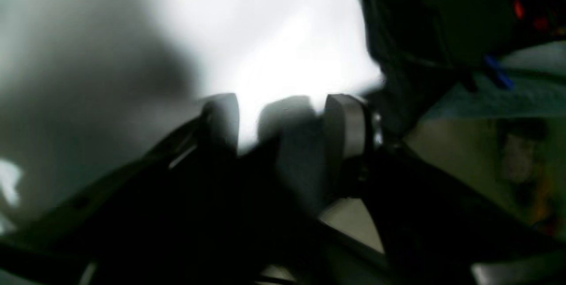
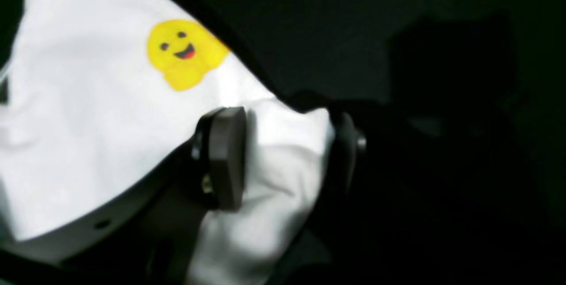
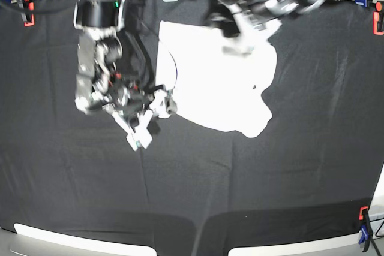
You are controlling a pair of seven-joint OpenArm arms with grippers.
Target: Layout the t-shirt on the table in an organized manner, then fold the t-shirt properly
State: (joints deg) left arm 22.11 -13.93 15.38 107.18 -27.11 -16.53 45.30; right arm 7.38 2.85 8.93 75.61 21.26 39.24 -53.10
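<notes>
Right wrist view: right gripper (image 2: pixel 287 152) has its jaws part open, a bunched white edge of the shirt (image 2: pixel 97 112) lying between them, not pinched.
Left gripper (image 1: pixel 283 121): jaws apart and holding nothing, white cloth just beyond the tips; picture blurred.
Shirt: spread flat on the table (image 3: pixel 300 166) between both grippers, a yellow smiley print showing, lower hem uneven.
Progress: layout looks mostly done, though edges need straightening; no fold made yet.
</notes>
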